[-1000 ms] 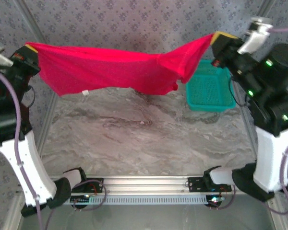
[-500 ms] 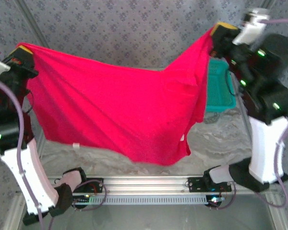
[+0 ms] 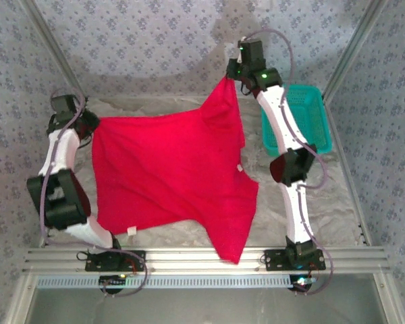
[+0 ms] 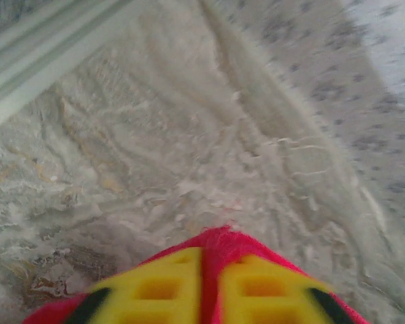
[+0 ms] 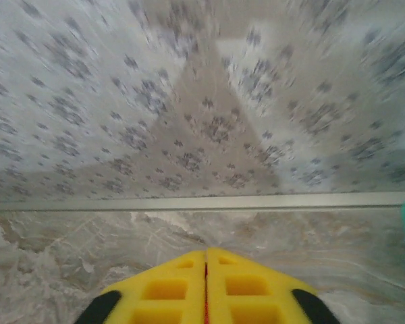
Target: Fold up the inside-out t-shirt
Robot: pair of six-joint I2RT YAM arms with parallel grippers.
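Observation:
The red t-shirt (image 3: 169, 169) lies spread over most of the table, one point reaching the front rail. My left gripper (image 3: 90, 125) holds its far left corner low at the table's left side. In the left wrist view the yellow fingers (image 4: 158, 287) pinch red cloth (image 4: 219, 237) that pokes out past the tips of the left gripper (image 4: 214, 255). My right gripper (image 3: 228, 77) holds up the far right corner near the back wall. In the right wrist view the right gripper (image 5: 205, 256) has its fingers pressed together on a thin red sliver (image 5: 205, 300).
A teal mesh basket (image 3: 304, 115) stands at the back right, just right of the right arm. An aluminium rail (image 3: 189, 256) runs along the front edge. Patterned walls close the back and sides. Marbled table (image 3: 324, 202) shows at the right front.
Both arms swung down from high above the table. The shirt, hanging in the air before, now lies spread on the table.

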